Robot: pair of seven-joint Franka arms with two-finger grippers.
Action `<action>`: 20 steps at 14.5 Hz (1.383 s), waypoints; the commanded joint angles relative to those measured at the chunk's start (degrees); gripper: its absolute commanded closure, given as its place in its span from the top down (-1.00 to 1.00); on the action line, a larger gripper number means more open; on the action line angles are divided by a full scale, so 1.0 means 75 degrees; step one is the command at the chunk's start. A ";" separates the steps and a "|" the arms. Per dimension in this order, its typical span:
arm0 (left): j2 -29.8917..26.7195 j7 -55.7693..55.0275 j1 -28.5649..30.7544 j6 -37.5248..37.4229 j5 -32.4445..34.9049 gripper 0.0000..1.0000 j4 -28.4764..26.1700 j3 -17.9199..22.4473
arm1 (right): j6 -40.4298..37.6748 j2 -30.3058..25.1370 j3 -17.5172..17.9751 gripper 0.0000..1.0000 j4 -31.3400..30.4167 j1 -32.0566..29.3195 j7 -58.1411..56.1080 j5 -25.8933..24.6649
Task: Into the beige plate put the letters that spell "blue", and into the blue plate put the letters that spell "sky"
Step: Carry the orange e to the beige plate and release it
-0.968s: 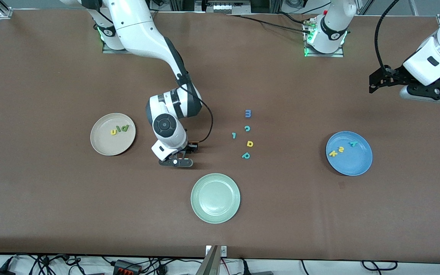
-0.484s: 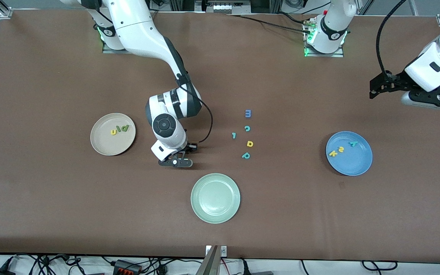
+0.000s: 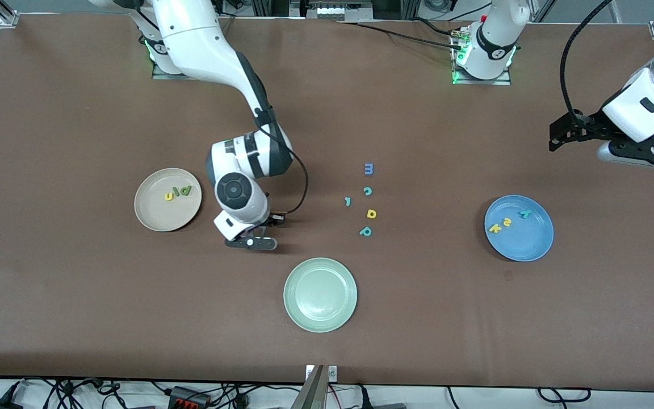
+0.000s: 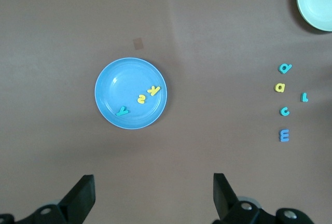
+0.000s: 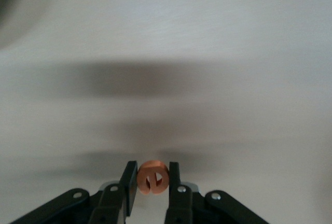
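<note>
Front view: I see the right claw point(image 3: 250, 243) low over the brown surface point(image 3: 77, 295), between the beige plate point(image 3: 167, 199) and the pale green plate point(image 3: 320, 295). In the beige plate lie the yellow u point(image 3: 168, 196), the dark green bar point(image 3: 176, 193) and the green stemmed letter point(image 3: 185, 191). The blue plate point(image 3: 519, 228) sits toward the left arm's end and holds the yellow k point(image 3: 495, 228), yellow s point(image 3: 507, 222) and teal y point(image 3: 524, 214). Five loose letters point(image 3: 366, 200) lie on the surface between the two arms. The left claw point(image 3: 557, 136) waits high, near the left arm's end of the surface

Left wrist view: I read the left claw's fingers point(image 4: 80, 197) spread wide with nothing between them, above the blue plate point(image 4: 106, 92)

Right wrist view: the right claw point(image 5: 151, 178) is pinched on the orange e point(image 5: 153, 177), one finger touching each flank
</note>
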 commanded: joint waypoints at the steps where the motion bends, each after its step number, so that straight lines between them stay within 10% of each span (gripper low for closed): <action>1: 0.0110 -0.0418 -0.0105 -0.0205 0.0013 1.00 0.0260 -0.0090 | -0.0519 -0.1051 -0.0541 -0.77 -0.1124 -0.0029 -0.1074 -0.0102; 7: 0.0110 -0.0313 -0.0106 -0.0170 0.0118 1.00 0.0260 -0.0138 | -0.0661 -0.2003 -0.2171 -0.77 -0.3211 -0.0099 -0.4018 -0.0068; 17: 0.0110 -0.0301 -0.0105 -0.0170 0.0118 1.00 0.0272 -0.0138 | 0.0217 -0.1312 -0.2173 -0.73 -0.3600 -0.0755 -0.4794 0.0003; 18: 0.0110 -0.0301 -0.0105 -0.0170 0.0118 1.00 0.0272 -0.0138 | 0.0218 -0.1289 -0.2149 -0.58 -0.3600 -0.0837 -0.4794 0.0026; 19: 0.0110 -0.0301 -0.0105 -0.0170 0.0118 1.00 0.0272 -0.0138 | 0.0218 -0.1300 -0.2149 0.45 -0.3600 -0.0837 -0.4736 0.0084; 20: 0.0110 -0.0301 -0.0105 -0.0170 0.0118 1.00 0.0272 -0.0138 | 0.0102 -0.1347 -0.2149 0.99 -0.3542 -0.0826 -0.4701 0.0236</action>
